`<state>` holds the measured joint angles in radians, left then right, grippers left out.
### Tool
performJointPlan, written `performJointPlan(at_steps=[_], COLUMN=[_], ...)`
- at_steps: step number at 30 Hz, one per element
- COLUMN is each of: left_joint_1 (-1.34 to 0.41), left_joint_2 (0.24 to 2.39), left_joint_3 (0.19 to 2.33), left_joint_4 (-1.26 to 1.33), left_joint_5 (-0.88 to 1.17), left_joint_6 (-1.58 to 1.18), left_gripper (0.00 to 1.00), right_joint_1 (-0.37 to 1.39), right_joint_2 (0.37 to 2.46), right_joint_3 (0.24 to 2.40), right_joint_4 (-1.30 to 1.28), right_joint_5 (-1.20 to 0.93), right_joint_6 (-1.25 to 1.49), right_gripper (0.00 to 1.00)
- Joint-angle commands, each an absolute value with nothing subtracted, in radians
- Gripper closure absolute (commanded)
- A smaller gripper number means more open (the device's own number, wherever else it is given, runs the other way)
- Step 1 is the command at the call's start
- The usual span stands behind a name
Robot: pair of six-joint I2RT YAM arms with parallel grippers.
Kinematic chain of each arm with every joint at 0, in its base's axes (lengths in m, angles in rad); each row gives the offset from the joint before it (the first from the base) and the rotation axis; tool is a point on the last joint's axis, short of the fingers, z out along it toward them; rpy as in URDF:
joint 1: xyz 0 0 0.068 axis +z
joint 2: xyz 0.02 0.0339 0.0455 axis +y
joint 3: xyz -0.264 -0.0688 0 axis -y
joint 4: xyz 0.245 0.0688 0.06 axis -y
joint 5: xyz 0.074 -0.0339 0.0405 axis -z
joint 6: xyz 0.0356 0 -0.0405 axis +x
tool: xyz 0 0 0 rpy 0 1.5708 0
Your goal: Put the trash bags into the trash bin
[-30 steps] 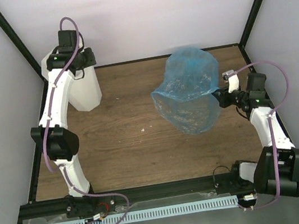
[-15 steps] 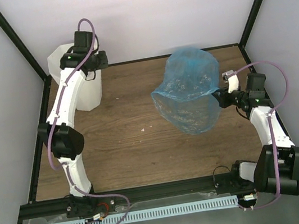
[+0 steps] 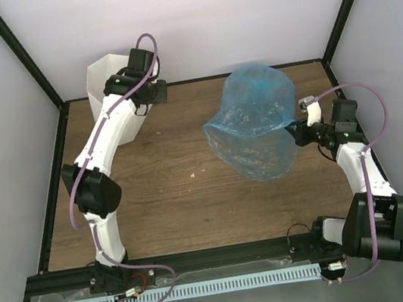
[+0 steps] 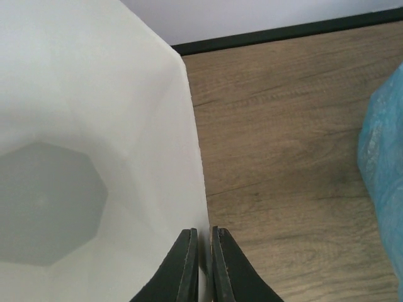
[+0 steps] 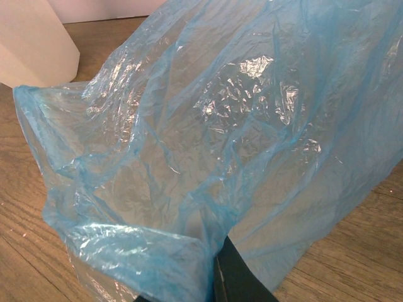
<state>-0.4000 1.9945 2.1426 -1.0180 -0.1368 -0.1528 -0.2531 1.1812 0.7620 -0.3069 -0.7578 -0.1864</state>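
Observation:
The white faceted trash bin (image 3: 110, 96) stands at the back left. My left gripper (image 3: 136, 108) is shut on its right rim wall. In the left wrist view one finger is inside the bin (image 4: 94, 126) and one outside, with the gripper (image 4: 203, 251) pinching the thin wall. The light-blue trash bag (image 3: 255, 123) hangs open and puffed at the right middle. My right gripper (image 3: 294, 130) is shut on its edge. In the right wrist view the bag (image 5: 220, 126) fills the frame, its film bunched at my gripper (image 5: 211, 277). The bin (image 5: 31, 44) shows at the top left.
The wooden table (image 3: 176, 185) is bounded by black frame rails and white walls at the back and sides. The bag's edge shows at the right of the left wrist view (image 4: 384, 157). A small pale speck (image 3: 194, 174) lies mid-table.
My left arm has carried the bin to the right along the back wall, towards the bag. The right arm and the bag have not moved.

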Motion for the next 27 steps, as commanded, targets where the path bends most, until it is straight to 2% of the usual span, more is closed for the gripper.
performJointPlan(at_steps=[1,5,15,20,27], left_joint_1=[-0.395,-0.396,-0.43,-0.492,-0.657], left_joint_2=[1.985,1.972,1.805,1.709,1.669], left_joint_3=[2.138,2.138,2.043,1.967,1.937], left_joint_4=[-1.035,-1.043,-1.023,-1.004,-1.015], left_joint_5=[-0.227,-0.234,-0.026,0.123,0.211], left_joint_6=[-0.135,-0.131,-0.127,-0.091,-0.047], left_gripper=[0.93,0.96,0.96,0.96,0.96], right_joint_1=[-0.261,-0.262,-0.262,-0.262,-0.288], right_joint_2=[1.182,1.186,1.189,1.137,1.18], right_joint_3=[0.78,0.781,0.787,0.81,1.051], right_joint_4=[-0.31,-0.31,-0.311,-0.293,-0.457], right_joint_5=[-0.767,-0.768,-0.766,-0.727,-0.671], right_joint_6=[-0.199,-0.199,-0.193,-0.16,-0.171], right_gripper=[0.96,0.96,0.96,0.99,0.99])
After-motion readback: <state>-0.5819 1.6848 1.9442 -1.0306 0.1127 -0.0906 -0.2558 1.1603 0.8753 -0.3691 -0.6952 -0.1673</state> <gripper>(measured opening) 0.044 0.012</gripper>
